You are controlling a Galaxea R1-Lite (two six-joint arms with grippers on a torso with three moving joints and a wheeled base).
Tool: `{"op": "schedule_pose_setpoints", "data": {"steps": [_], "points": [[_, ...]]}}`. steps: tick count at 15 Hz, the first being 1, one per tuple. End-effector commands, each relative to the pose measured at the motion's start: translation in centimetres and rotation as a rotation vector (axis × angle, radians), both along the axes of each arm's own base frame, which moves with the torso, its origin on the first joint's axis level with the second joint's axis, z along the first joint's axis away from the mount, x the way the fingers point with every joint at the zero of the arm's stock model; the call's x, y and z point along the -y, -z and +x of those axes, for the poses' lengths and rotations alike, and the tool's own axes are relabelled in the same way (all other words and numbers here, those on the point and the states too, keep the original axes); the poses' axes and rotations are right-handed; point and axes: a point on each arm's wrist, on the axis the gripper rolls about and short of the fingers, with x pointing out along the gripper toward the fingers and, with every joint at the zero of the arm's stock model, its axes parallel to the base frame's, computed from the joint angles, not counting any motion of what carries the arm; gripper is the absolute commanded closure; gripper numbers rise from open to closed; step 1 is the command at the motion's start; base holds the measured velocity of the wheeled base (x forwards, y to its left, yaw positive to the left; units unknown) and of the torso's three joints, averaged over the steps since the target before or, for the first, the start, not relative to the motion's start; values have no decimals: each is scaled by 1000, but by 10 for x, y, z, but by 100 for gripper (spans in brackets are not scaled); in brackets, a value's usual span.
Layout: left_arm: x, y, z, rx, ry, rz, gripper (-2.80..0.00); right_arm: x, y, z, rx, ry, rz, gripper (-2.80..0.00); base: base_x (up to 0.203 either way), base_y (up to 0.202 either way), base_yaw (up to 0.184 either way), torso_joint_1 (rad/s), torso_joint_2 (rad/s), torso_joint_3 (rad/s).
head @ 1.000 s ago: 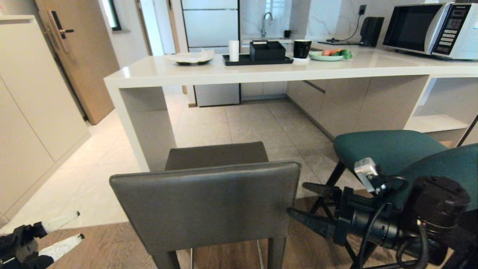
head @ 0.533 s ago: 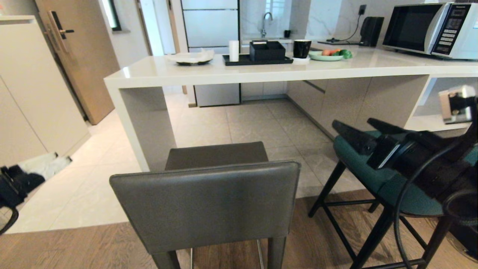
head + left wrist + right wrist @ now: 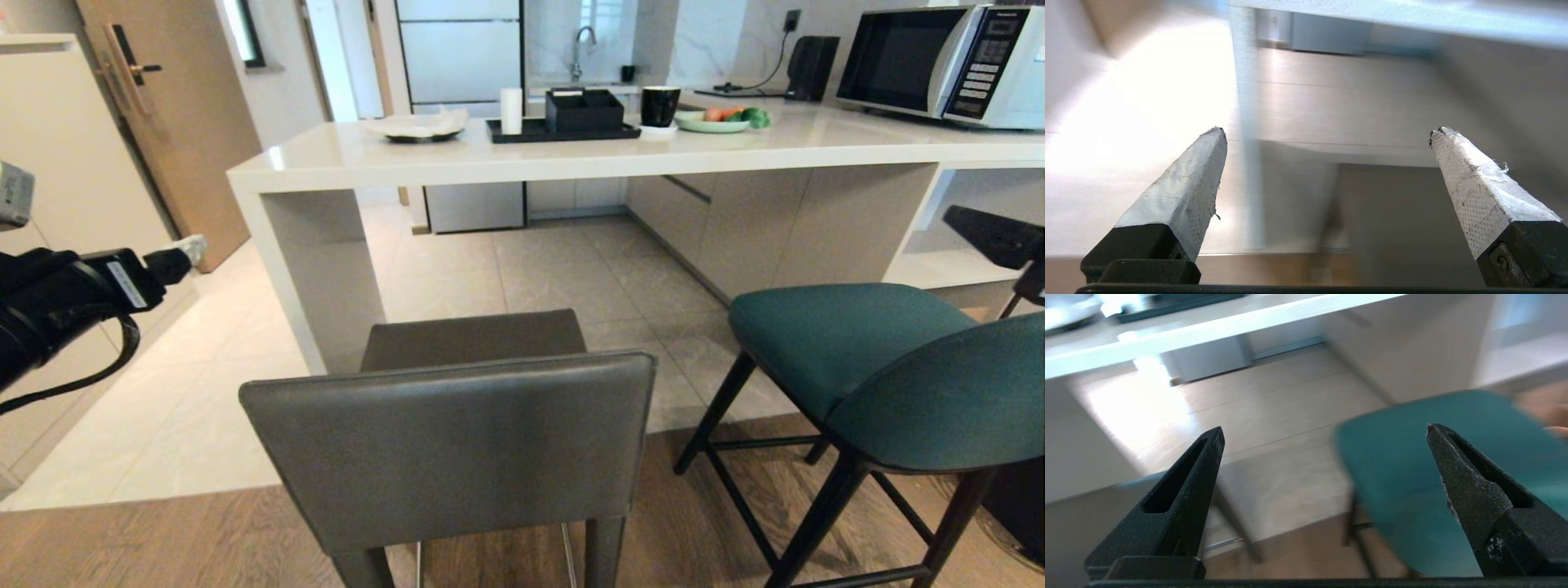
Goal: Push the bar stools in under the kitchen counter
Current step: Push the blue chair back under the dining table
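Note:
The grey square-backed bar stool (image 3: 449, 441) stands front and centre, its back toward me, a little short of the white kitchen counter (image 3: 571, 155). To its right stands the teal bar stool (image 3: 857, 343) on thin black legs, also outside the counter. My left gripper (image 3: 184, 249) hangs in the air at the far left, away from the grey stool. My right gripper (image 3: 992, 237) is at the far right, above the teal seat. In the wrist views the left gripper (image 3: 1327, 130) and the right gripper (image 3: 1325, 428) are both open and empty. The teal seat (image 3: 1404, 457) lies below the right one.
On the counter sit a microwave (image 3: 939, 65), a black tray (image 3: 563, 129), a plate (image 3: 416, 126), a black mug (image 3: 660, 106) and a green dish of vegetables (image 3: 718, 121). A door (image 3: 163, 122) and cabinets (image 3: 65, 245) line the left side.
Both arms have risen: the left from the low left corner and a little inward, the right outward from in front of the teal stool's back. Neither stool has moved.

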Motion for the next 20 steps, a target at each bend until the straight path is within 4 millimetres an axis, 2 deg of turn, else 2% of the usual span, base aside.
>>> {"op": "schedule_pose_setpoints", "data": {"steps": [1, 3, 5, 7, 9, 12, 14, 16, 18, 20], "points": [[27, -2, -12, 38, 26, 43, -280, 14, -12, -29, 76, 83, 5, -280, 0, 0, 0, 0, 0, 0], [60, -6, -32, 94, 164, 46, -280, 26, -15, -54, 112, 182, -3, -280, 0, 0, 0, 0, 0, 0], [70, -19, -64, 177, 232, 38, -280, 29, -15, -78, 161, 204, -6, -280, 0, 0, 0, 0, 0, 0], [67, -31, -100, 243, 259, 32, -280, 29, -11, -100, 195, 211, -33, -280, 0, 0, 0, 0, 0, 0], [57, -38, -144, 286, 264, 35, -280, 28, 0, -124, 205, 223, -55, -280, 0, 0, 0, 0, 0, 0], [37, -31, -205, 318, 153, 59, -280, 28, 33, -147, 149, 222, -69, -280, 0, 0, 0, 0, 0, 0], [31, -18, -241, 350, 88, 73, -280, 26, 46, -161, 176, 167, -79, -280, 0, 0, 0, 0, 0, 0], [29, 9, -270, 333, 68, 83, -280, 24, 63, -177, 211, 92, -98, -280, 0, 0, 0, 0, 0, 0], [30, 48, -286, 224, 76, 92, -280, 22, 90, -181, 157, 42, -141, -280, 0, 0, 0, 0, 0, 0], [31, 91, -285, 92, 77, 95, -280, 22, 116, -182, 122, -7, -173, -280, 0, 0, 0, 0, 0, 0]]}}
